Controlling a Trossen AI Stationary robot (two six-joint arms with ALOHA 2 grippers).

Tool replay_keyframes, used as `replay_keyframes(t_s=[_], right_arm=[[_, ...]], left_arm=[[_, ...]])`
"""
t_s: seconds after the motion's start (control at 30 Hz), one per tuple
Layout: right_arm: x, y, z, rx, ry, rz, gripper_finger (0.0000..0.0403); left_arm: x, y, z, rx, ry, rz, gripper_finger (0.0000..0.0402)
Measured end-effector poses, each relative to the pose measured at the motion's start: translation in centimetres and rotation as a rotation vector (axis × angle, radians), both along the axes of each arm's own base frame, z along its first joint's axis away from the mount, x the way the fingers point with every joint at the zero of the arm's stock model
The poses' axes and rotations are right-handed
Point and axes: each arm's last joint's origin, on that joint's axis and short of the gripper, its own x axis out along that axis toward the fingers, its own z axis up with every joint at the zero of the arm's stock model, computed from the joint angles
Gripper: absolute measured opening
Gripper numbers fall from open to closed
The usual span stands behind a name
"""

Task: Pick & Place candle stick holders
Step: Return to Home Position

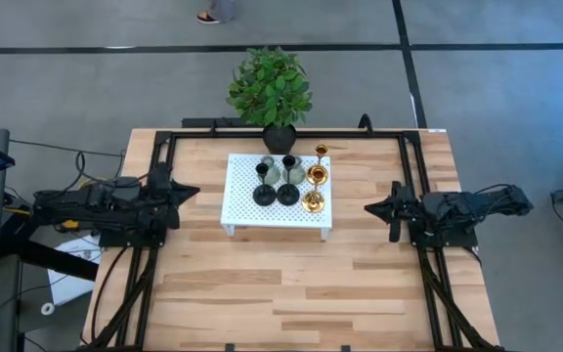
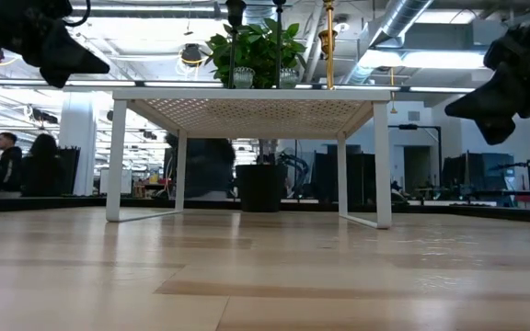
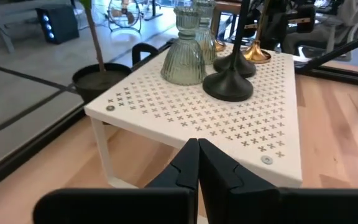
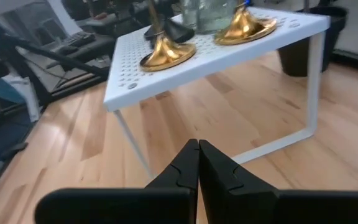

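Note:
Several candle stick holders stand on their bases on the white perforated platform (image 1: 247,210) at mid-table. Two are black (image 1: 263,196) with thin stems, two grey-green (image 1: 270,166) and two gold (image 1: 313,201). My left gripper (image 1: 192,193) is shut with nothing in it and hovers left of the platform, pointing at it. In its wrist view the shut fingers (image 3: 197,158) face a black holder (image 3: 229,84) and a grey-green holder (image 3: 183,62). My right gripper (image 1: 369,207) is shut and holds nothing, hovering right of the platform. Its wrist view (image 4: 197,158) faces the gold holders (image 4: 166,55).
A green plant in a black pot (image 1: 270,88) stands at the table's far edge, just behind the platform. The platform stands on thin white legs (image 2: 116,161) with open room beneath. Bare wooden tabletop (image 1: 291,284) lies toward the near edge. People show in the room beyond.

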Motion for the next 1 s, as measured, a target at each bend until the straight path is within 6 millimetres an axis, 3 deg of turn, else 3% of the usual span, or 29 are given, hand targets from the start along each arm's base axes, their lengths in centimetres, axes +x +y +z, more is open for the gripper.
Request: replay_keyframes(t_s=[1.0], right_arm=[[-0.01,-0.16,-0.07,-0.018,0.011,-0.028,0.0]], left_arm=[[-0.01,0.1,0.15,0.011,-0.013,0.036,0.001]])
